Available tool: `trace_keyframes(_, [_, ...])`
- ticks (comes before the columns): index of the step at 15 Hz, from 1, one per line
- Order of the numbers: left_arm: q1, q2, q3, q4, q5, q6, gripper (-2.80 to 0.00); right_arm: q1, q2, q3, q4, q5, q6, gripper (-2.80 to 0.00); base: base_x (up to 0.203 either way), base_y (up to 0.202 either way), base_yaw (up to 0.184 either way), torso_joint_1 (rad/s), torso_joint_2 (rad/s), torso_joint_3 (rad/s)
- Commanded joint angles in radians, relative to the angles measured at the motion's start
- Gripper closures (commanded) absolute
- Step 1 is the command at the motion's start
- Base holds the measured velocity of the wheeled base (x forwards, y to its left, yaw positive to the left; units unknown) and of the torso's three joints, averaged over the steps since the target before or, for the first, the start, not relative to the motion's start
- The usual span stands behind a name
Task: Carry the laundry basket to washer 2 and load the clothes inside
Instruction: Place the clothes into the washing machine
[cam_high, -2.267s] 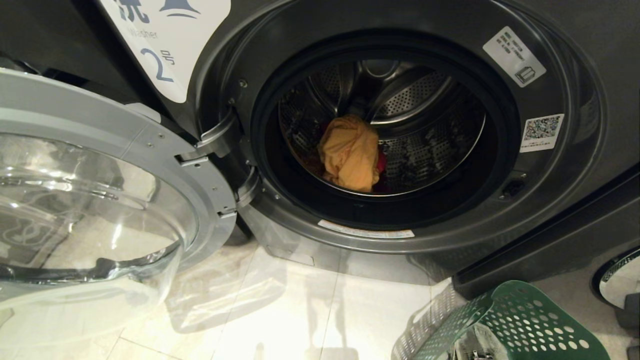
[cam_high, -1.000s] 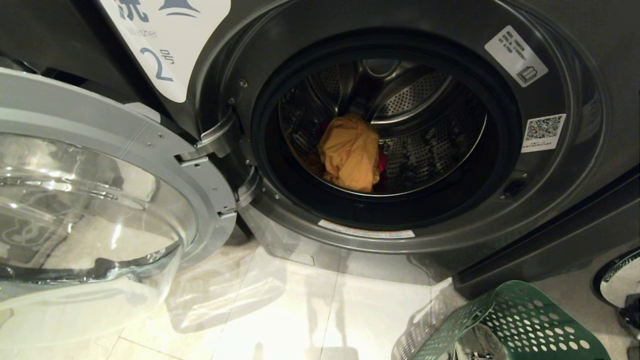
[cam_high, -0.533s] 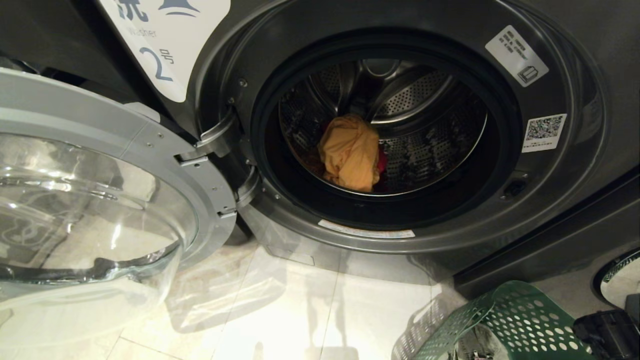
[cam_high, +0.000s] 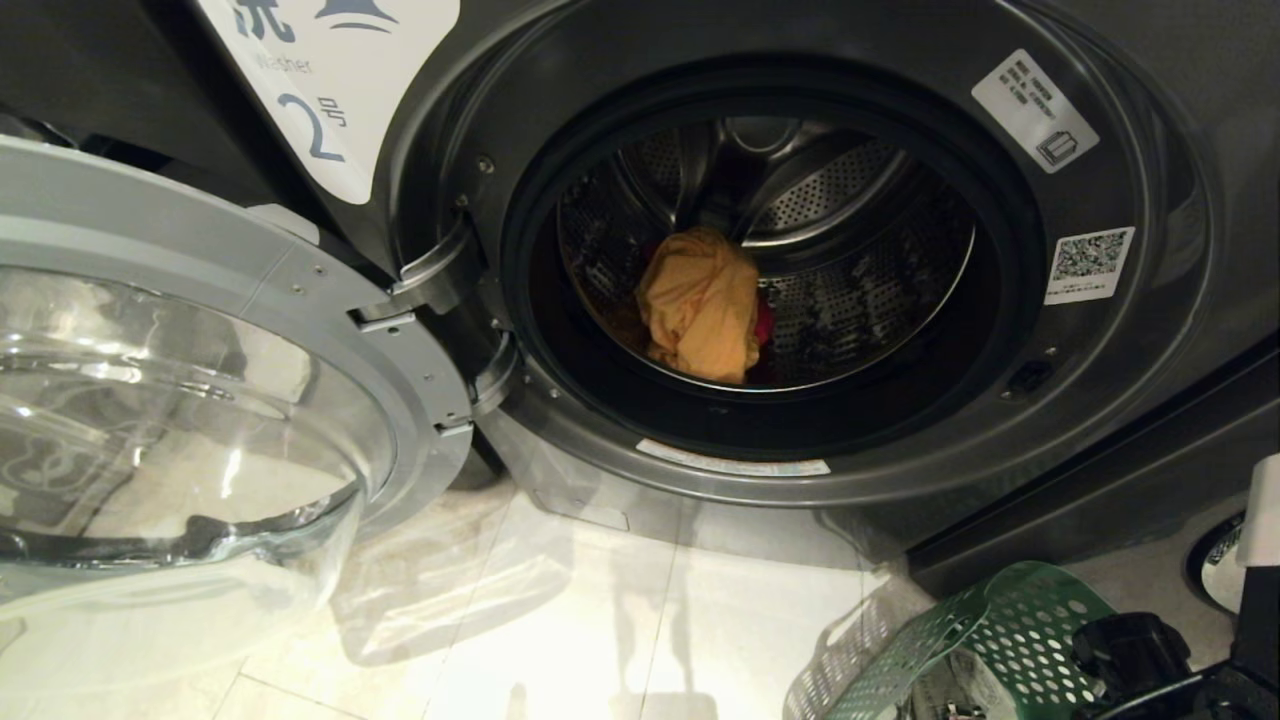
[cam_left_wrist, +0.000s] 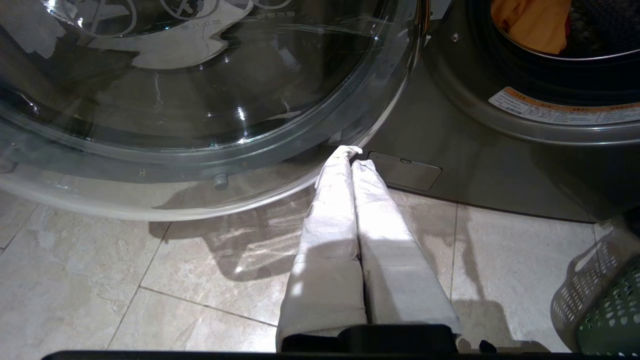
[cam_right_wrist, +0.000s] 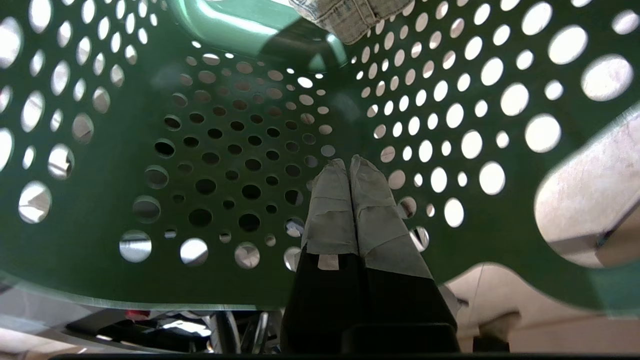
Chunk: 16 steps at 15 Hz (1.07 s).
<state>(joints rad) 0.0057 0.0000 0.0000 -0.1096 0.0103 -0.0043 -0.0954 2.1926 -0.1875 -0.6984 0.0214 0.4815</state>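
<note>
Your clothes (cam_high: 700, 305) are soft, light and floppy, and the yellow-orange piece already lies bunched on the floor of the drum of washer 2 (cam_high: 1130, 400), with a sliver of magenta behind it; if anything remains, you would pinch a raised fold, not a flat spread. The right gripper (cam_right_wrist: 348, 167) sits inside the laundry basket (cam_right_wrist: 100, 125) with its fingers pressed together on nothing — a scrap of pale denim-like cloth (cam_right_wrist: 350, 15) lies in the basket ahead, well apart from its tips. The left gripper (cam_left_wrist: 350, 155) is likewise clamped empty, high over the floor tiles (cam_left_wrist: 150, 280) just below the open glass door (cam_left_wrist: 200, 100) — well short of the drum.
</note>
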Motion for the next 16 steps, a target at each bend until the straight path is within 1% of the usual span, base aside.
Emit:
trace_keyframes(1, [0.0,0.0,0.04,0.001,0.0,0.0,0.0,-0.018,0.036,-0.098,0.095,0.007,0.0,0.0,0.0,0.0,0.0,0.0,0.0,0.0])
trace_keyframes(3, [0.001,0.0,0.04,0.0,0.001,0.0,0.0,-0.036,0.026,-0.199,0.234,0.034,-0.027,0.0,0.0,0.0,0.0,0.0,0.0,0.0])
trace_keyframes(4, [0.0,0.0,0.04,0.0,0.0,0.0,0.0,-0.044,0.027,-0.224,0.273,0.043,-0.101,0.0,0.0,0.0,0.0,0.0,0.0,0.0])
trace_keyframes(6, [0.0,0.0,0.04,-0.001,0.0,0.0,0.0,-0.066,0.061,-0.238,0.282,0.05,-0.26,0.0,0.0,0.0,0.0,0.0,0.0,0.0])
trace_keyframes(8, [0.0,0.0,0.04,-0.001,0.0,0.0,0.0,-0.077,0.061,-0.251,0.284,0.051,-0.276,0.0,0.0,0.0,0.0,0.0,0.0,0.0])
trace_keyframes(11, [0.001,0.002,0.04,-0.001,0.0,0.0,0.0,-0.076,0.004,-0.207,0.286,0.051,-0.282,0.0,0.0,0.0,0.0,0.0,0.0,0.0])
trace_keyframes(13, [0.0,0.0,0.04,-0.001,0.0,0.0,0.0,-0.075,-0.115,-0.132,0.286,0.051,-0.292,0.0,0.0,0.0,0.0,0.0,0.0,0.0])
trace_keyframes(16, [0.0,0.0,0.04,-0.001,0.0,0.0,0.0,-0.076,-0.392,0.007,0.284,0.05,-0.298,0.0,0.0,0.0,0.0,0.0,0.0,0.0])
